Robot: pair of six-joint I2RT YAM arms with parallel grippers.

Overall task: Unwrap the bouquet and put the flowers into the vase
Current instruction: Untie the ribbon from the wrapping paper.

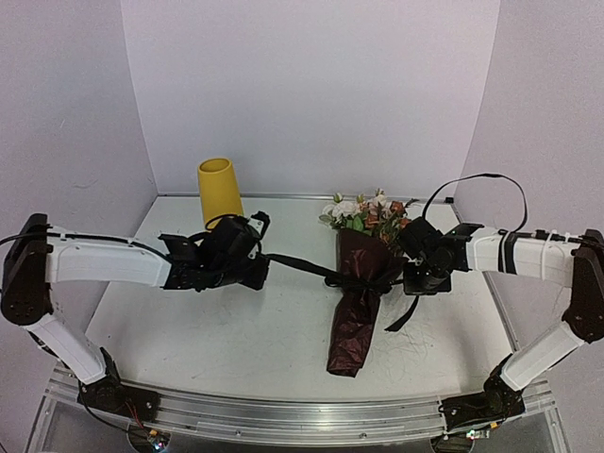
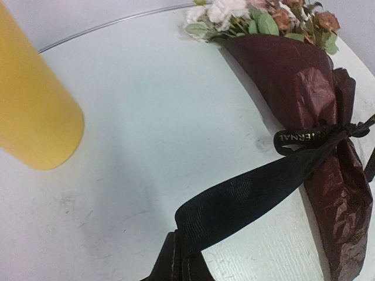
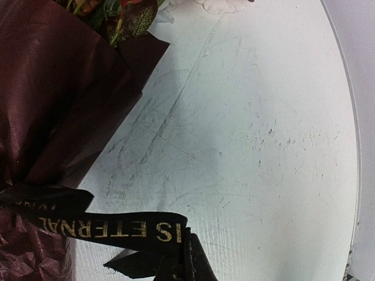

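The bouquet [image 1: 359, 302] lies on the table right of centre in dark red paper [image 2: 293, 82], with the flowers [image 1: 368, 212] pointing to the back. A black ribbon [image 1: 297, 267] is knotted round its middle. My left gripper [image 1: 262, 264] is shut on one ribbon end [image 2: 252, 193], which runs taut from the knot to the left. My right gripper [image 1: 410, 283] is shut on the other end, printed with gold letters [image 3: 117, 225], just right of the wrap [image 3: 53, 93]. The yellow vase [image 1: 219, 192] stands upright at the back left, behind my left gripper [image 2: 179, 260].
The white table [image 1: 236, 330] is straight-edged at the back, with white walls close on three sides. A metal rail [image 1: 283, 415] runs along the near edge between the arm bases. A loose ribbon tail [image 1: 396, 316] hangs below my right gripper [image 3: 188, 257].
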